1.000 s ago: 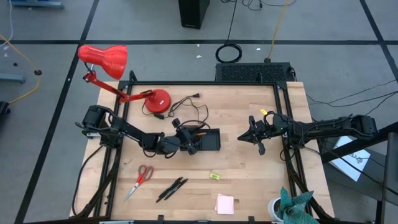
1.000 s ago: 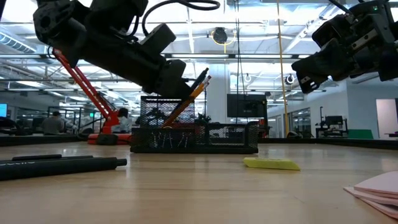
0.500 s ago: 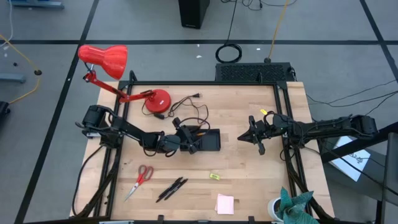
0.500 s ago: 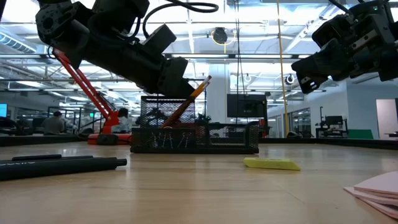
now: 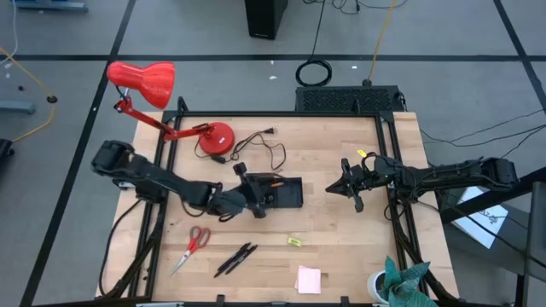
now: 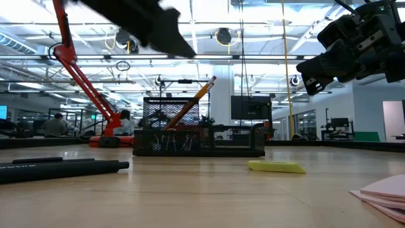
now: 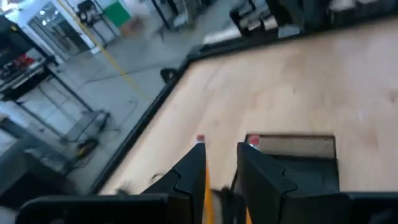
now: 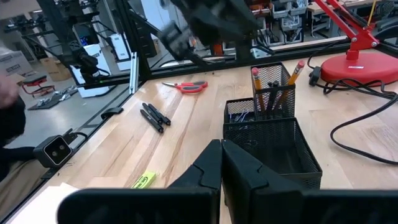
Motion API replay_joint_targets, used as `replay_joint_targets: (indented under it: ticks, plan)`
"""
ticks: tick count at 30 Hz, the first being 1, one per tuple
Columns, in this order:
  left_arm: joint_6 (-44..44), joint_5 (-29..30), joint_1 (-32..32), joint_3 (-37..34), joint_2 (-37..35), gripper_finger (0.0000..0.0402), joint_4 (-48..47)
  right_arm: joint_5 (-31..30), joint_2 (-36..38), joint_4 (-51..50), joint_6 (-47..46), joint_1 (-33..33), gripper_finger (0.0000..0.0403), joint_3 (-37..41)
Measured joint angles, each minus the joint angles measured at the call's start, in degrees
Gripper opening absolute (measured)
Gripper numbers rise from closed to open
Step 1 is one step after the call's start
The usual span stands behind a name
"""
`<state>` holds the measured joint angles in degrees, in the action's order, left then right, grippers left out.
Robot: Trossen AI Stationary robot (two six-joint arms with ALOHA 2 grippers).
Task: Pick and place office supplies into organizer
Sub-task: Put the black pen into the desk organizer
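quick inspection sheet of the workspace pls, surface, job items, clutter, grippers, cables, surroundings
surface: wooden table, bare between the items.
job's things: black mesh organizer mid-table with orange pencils standing in its tall cup; red-handled scissors, dark pens, small yellow item and pink sticky-note pad lie loose on the near half.
clutter: red desk lamp at the far left corner.
grippers: left gripper at the organizer's left end, empty, fingers slightly apart; right gripper shut, holding nothing, right of the organizer.
cables: black lamp cord trails behind the organizer.
surroundings: grey floor with taped lines; racks and benches beyond.
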<state>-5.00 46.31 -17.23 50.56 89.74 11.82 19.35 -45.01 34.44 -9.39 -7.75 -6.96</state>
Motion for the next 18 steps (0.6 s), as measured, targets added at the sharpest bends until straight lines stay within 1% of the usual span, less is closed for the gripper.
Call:
replay_joint_targets:
  ticks: [1, 3, 6, 7, 9, 11, 15, 18]
  plan:
    - [2.0, 1.1, -0.9, 2.8, -0.6, 0.0097, -7.4, 0.0, 0.0, 0.0, 0.0, 0.0, 0.0004, 0.0]
    - [8.1, 0.9, -2.7, 9.2, -0.9, 0.0097, -21.2, 0.0, 0.0, 0.0, 0.0, 0.0, 0.0004, 0.0]
    - [22.2, -6.0, -4.9, 18.5, -1.3, 0.0097, -42.2, 0.0, 0.0, 0.0, 0.0, 0.0, 0.0004, 0.0]
    - [27.8, -8.7, -5.6, 20.9, -0.6, 0.0097, -47.7, 0.0, 0.0, 0.0, 0.0, 0.0, 0.0004, 0.0]
    - [37.3, -12.4, -7.5, 23.7, 1.3, 0.0097, -57.4, 0.0, 0.0, 0.0, 0.0, 0.0, 0.0004, 0.0]
    - [42.9, -15.4, -10.0, 24.5, 3.7, 0.0097, -63.0, 0.1, 0.0, 0.0, 0.0, 0.0, 0.0004, 0.0]
    - [50.3, -23.2, -14.5, 24.7, 8.7, 0.0097, -65.3, 0.1, 0.0, 0.0, -0.2, 0.0, 0.0004, 0.0]
    - [54.5, -24.1, -16.3, 24.7, 12.9, 0.0097, -64.8, 0.1, 0.0, 0.4, -0.2, 0.0, 0.0004, 0.0]
